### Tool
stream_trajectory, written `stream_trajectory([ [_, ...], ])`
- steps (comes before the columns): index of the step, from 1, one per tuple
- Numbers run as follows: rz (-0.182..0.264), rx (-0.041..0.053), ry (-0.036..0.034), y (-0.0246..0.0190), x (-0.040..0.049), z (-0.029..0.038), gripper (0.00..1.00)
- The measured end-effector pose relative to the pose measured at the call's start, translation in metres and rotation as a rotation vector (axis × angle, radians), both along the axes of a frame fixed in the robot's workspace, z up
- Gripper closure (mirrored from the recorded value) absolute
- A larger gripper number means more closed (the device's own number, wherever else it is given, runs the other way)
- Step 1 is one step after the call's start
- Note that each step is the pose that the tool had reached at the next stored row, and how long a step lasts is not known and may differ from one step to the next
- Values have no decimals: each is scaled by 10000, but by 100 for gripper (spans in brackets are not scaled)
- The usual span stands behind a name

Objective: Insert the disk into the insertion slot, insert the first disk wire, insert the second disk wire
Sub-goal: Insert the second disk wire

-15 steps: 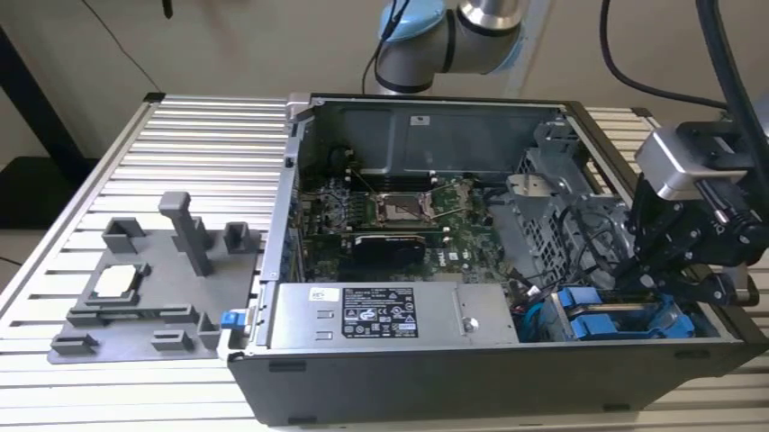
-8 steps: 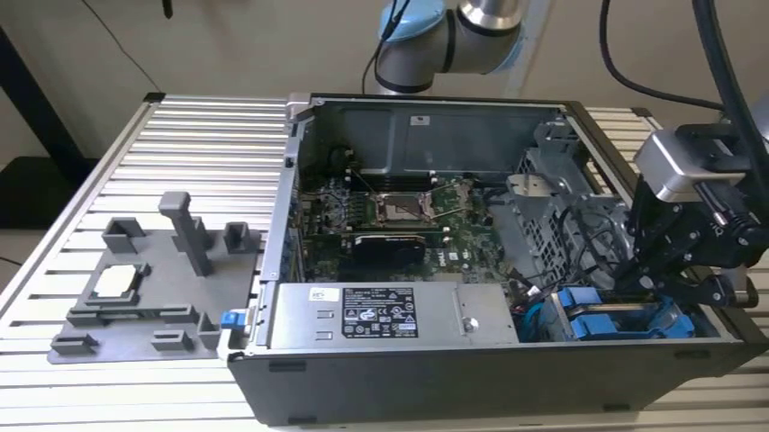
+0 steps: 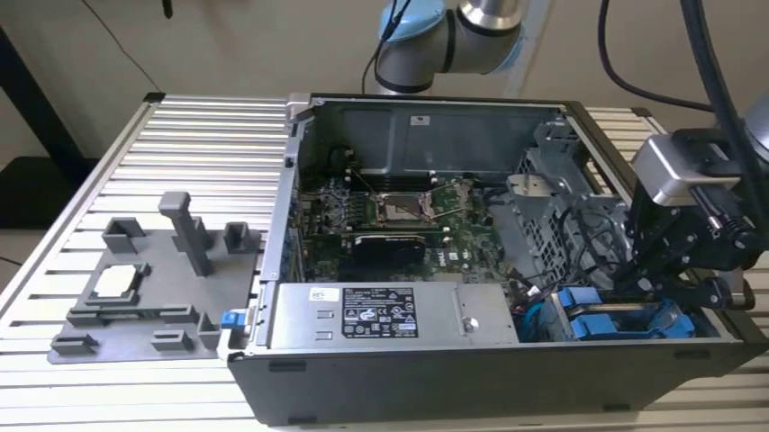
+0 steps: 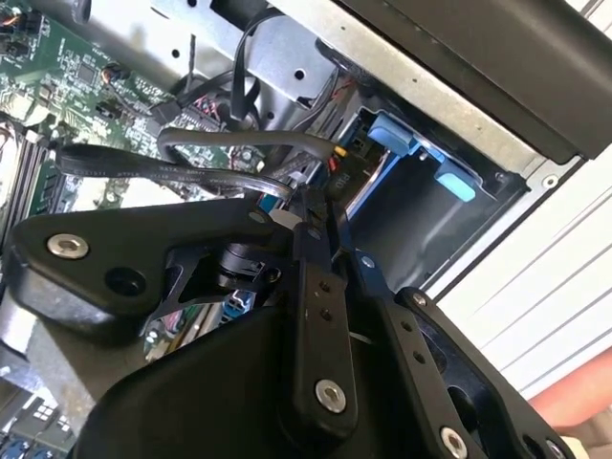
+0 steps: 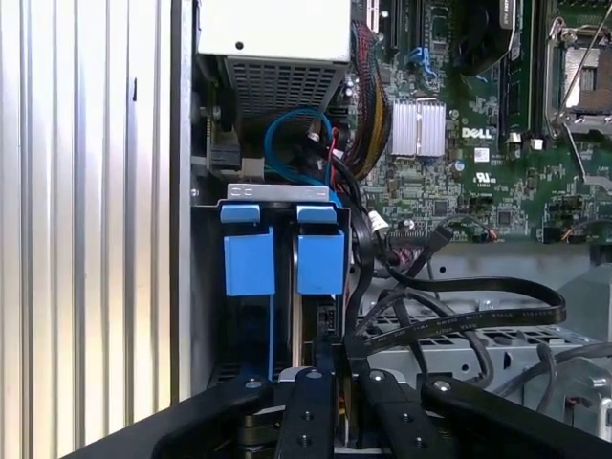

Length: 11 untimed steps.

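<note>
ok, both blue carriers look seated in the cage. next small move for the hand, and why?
Probably opening the fingers, then a short, slow lift away from the two blue carriers: the hand is closed on something at the drive cage, and black cables crowd beside it, so larger moves risk snagging.

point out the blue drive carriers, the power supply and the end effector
blue drive carriers [image 5: 320,253]: first wrist view, front tab of one carrier
power supply [image 3: 378,315]: exterior view, its labelled top face
end effector [image 5: 330,368]: first wrist view, between its fingertips
</note>
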State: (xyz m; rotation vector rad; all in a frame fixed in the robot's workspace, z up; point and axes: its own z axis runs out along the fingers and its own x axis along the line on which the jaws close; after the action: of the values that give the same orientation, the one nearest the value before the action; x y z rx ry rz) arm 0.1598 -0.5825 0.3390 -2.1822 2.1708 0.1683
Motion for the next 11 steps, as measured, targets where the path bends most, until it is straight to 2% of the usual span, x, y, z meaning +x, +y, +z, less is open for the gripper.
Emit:
stream_trajectory([
  [7,-32,8,-6,-2,0,-59,84],
  [8,-33,44,-9,-1,2,-81,82],
  [11,-44,5,-6,-12,1,-75,76],
])
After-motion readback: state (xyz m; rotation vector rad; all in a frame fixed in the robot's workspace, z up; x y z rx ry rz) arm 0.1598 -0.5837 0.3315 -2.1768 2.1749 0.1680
